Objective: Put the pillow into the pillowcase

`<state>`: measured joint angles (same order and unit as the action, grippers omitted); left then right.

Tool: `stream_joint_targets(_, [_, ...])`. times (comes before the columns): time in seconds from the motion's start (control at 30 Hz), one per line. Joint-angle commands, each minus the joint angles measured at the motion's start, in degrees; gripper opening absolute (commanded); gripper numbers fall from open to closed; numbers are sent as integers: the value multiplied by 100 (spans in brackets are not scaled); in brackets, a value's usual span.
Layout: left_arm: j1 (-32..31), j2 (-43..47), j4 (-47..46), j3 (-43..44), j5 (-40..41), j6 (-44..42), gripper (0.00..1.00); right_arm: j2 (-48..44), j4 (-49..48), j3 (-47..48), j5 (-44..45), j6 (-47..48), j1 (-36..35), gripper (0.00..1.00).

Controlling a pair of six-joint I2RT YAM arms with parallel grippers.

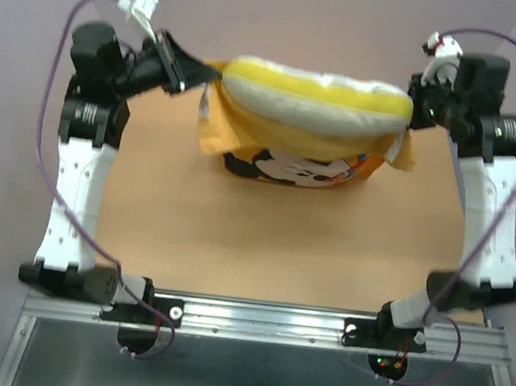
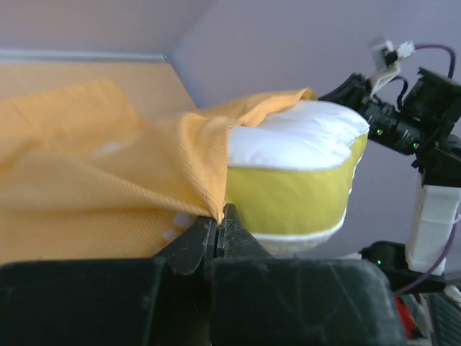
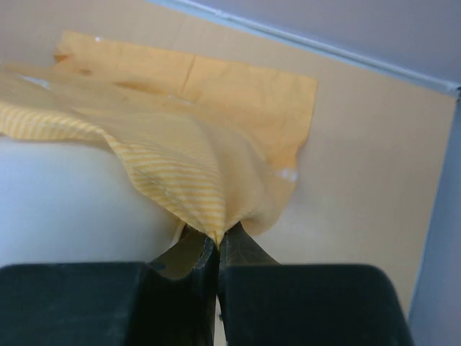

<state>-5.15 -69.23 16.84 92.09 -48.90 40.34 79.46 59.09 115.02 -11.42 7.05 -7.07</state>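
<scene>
We saw the pillow [image 1: 316, 106] lying with its long axis left to right, partly sunk in the pillowcase [image 1: 298, 168] mouth, far from the bases and midway between both arms. The left gripper [image 1: 201, 82] and right gripper [image 1: 409, 117] each pinched 1 end of that mouth. The case hid how deep the pillow sat.

Robotics lab test cell, folks: plain lilac walls [image 1: 288, 15] boxing in a tan tabletop [image 1: 261, 249], two robot arms [image 1: 76, 191] bolted to an alu rail [image 1: 272, 318] at the near edge (purple cables [image 1: 486, 33] looping loose off each), v. much a rig setup.
</scene>
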Motion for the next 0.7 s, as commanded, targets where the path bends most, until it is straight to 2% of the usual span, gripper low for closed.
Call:
stream_joint_targets(0.0, [522,-888,-892,2474,417,-423,0,1419,0,1930,201,-394,413,0])
stream_joint_targets(0.03, [872,-1177,-937,3280,486,-186,0,1527,-177,2998,219,-632,608,1])
stream_joint_targets(0.07, [988,-1224,-1094,3376,548,-27,0,1581,-396,3200,324,-922,680,1])
stream_joint_targets(0.1, [1007,-1137,-1243,2994,383,87,0,1399,-816,2863,516,-1264,681,1])
stream_joint_targets(0.13, [972,-1015,-1366,2650,303,-155,0,1144,-1064,2398,431,-1398,681,1])
stream_joint_targets(0.17, [528,-874,-1333,2299,355,-514,0,872,-1319,1654,91,-1408,681,1])
stream_joint_targets(0.2, [280,-716,-1193,2061,564,-1014,0,652,-1513,1098,-1209,-1016,672,1])
stream_joint_targets(0.23, [173,-471,-1140,1893,662,-1324,0,441,-1349,510,-1231,-882,489,1])
stream_joint_targets(0.27, [189,-338,-1461,1804,750,-1396,0,404,-1156,469,-1048,-794,261,1])
stream_joint_targets(0.3, [311,-223,-1621,1777,1099,-1319,0,412,-1189,582,-289,-871,259,1])
stream_joint_targets(0.37, [462,-64,-1658,1533,1418,-829,0,657,-1382,1433,804,-1108,433,1])
stream_joint_targets(0.4, [366,-125,-1649,870,818,-269,0,728,-1252,1505,42,-1135,461,1])
stream_joint_targets(0.43, [104,-178,-1579,550,499,-89,0,764,-981,1358,-862,-944,452,1])
stream_joint_targets(0.47, [-64,-248,-822,277,339,-9,0,851,-674,1104,-1401,-838,113,0])
stream_joint_targets(0.5, [-187,-249,-640,-57,146,375,0,895,-262,457,-1102,-758,-38,1])
stream_joint_targets(0.53, [-145,-144,-830,-1052,-4,674,0,948,-153,173,-899,-575,-57,1])
stream_joint_targets(0.57, [-57,-39,-1327,-1401,-92,843,0,940,-231,-144,-566,-547,-58,1])
stream_joint_targets(0.6, [74,41,-1498,-1579,-75,1105,0,992,-223,-329,-76,-373,-58,1])
stream_joint_targets(0.67, [855,-107,-2227,-1336,-311,1536,0,1202,-135,210,297,-380,73,1])
